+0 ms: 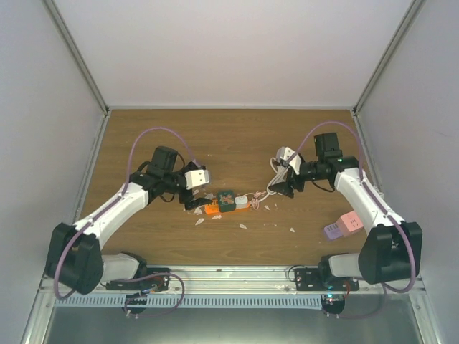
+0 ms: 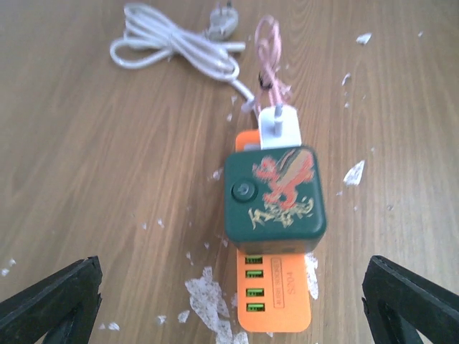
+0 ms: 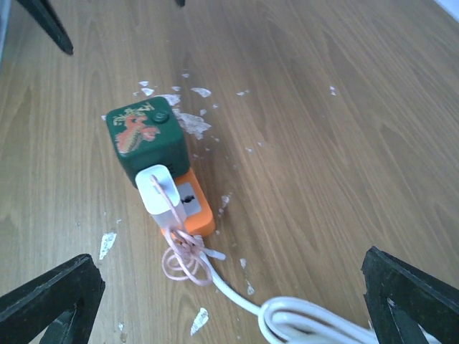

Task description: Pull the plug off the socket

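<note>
The white plug (image 2: 278, 127) is standing upright in the top face of the orange socket strip (image 2: 276, 297). It is pressing close against a dark green cube (image 2: 274, 197) that is sitting on the strip's middle. The plug is a small, flat-sided, rounded white block. A thin pink cable (image 2: 269, 50) is leaving its top and bunching into loose loops just past the strip's end. The cube is showing a red dragon figure, gold lettering and a round button. The strip's bare end is showing a row of four green ports. A thicker white cord (image 2: 179, 54) is lying coiled on the wooden table (image 2: 86, 143) beyond the pink loops. The strip is lying near the table's middle, between the two arms, with white flakes (image 2: 208, 297) scattered around it. The left gripper (image 2: 231, 261) is facing the port end with its jaws spread wide, gripping nothing, its fingers well to either side. The right gripper (image 3: 231, 258) is facing the plug end, likewise gaping wide and empty.
</note>
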`<state>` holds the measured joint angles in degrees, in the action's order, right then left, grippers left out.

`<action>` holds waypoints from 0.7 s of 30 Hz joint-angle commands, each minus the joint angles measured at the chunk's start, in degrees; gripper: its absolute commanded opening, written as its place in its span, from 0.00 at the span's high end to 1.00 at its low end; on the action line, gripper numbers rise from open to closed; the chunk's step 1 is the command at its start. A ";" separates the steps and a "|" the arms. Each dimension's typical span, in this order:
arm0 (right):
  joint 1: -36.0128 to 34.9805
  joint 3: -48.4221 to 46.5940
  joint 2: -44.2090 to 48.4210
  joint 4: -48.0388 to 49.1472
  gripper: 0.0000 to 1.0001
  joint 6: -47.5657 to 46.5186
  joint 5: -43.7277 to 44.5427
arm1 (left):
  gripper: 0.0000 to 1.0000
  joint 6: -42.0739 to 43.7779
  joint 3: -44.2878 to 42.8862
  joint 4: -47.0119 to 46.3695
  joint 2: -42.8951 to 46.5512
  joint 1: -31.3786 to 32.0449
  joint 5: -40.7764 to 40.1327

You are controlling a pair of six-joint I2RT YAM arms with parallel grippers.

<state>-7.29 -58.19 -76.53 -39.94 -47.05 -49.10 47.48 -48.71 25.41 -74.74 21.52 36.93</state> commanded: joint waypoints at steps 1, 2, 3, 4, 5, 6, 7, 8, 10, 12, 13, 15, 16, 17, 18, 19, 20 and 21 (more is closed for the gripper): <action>-3.88 0.41 -1.57 1.13 0.00 -4.57 -2.11 | 0.01 0.26 1.67 -0.03 4.49 -0.12 4.56; -4.81 0.27 -2.26 1.41 0.00 -4.89 -2.07 | 0.01 -0.23 2.01 -0.31 4.90 -0.13 4.74; -5.77 0.27 -2.83 2.01 0.00 -4.97 -1.98 | 0.01 -0.53 2.34 -0.64 5.09 -0.11 5.01; -6.85 0.21 -3.46 2.51 0.00 -4.98 -1.84 | 0.01 -0.82 2.75 -1.00 5.24 -0.12 5.24; -7.94 0.12 -4.05 3.03 0.01 -4.98 -1.62 | 0.01 -1.32 3.08 -1.51 5.24 -0.04 5.35; -9.23 0.04 -4.69 3.46 0.00 -4.98 -1.43 | 0.01 -1.89 3.27 -1.95 5.10 0.14 5.27; -10.32 0.12 -5.23 4.18 0.00 -4.91 -1.19 | 0.01 -2.24 3.47 -2.29 4.88 0.42 5.37; -11.51 0.48 -5.74 4.95 0.00 -4.82 -0.63 | 0.01 -2.50 3.71 -2.78 4.63 0.68 5.35; -13.86 1.59 -6.56 7.41 0.00 -4.54 0.64 | 0.01 -2.77 4.64 -4.03 4.01 1.24 4.74; -16.29 2.20 -7.88 9.44 0.02 -4.35 1.81 | 0.01 -3.17 5.71 -5.80 3.30 1.43 4.48; -16.94 2.34 -8.68 10.05 0.04 -4.35 2.20 | 0.01 -3.66 6.25 -6.90 2.90 1.52 4.32; -18.18 2.39 -10.35 11.05 0.09 -4.49 2.84 | 0.01 -5.11 7.40 -9.10 1.75 1.74 4.29; -18.61 2.43 -11.30 11.32 0.11 -4.77 3.20 | 0.01 -5.72 7.62 -9.87 1.15 1.81 4.56; -19.04 2.48 -12.09 11.46 0.13 -5.25 3.63 | 0.01 -6.26 7.73 -10.68 0.32 1.92 4.74; -19.41 2.61 -13.04 11.62 0.14 -5.68 4.15 | 0.01 -6.75 7.85 -11.27 -0.27 2.13 4.91; -19.69 2.81 -13.65 11.83 0.15 -6.02 4.54 | 0.01 -7.05 7.96 -11.79 -0.88 2.32 4.94; -19.88 3.03 -14.22 12.13 0.15 -6.28 4.96 | 0.01 -7.16 8.07 -12.25 -1.52 2.58 4.98; -20.01 3.33 -14.64 12.69 0.16 -6.44 5.31 | 0.01 -7.15 8.10 -12.73 -2.07 2.86 4.98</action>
<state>-26.17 -56.10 -89.36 -30.15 -51.64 -45.65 42.33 -41.41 18.74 -74.98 23.22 40.51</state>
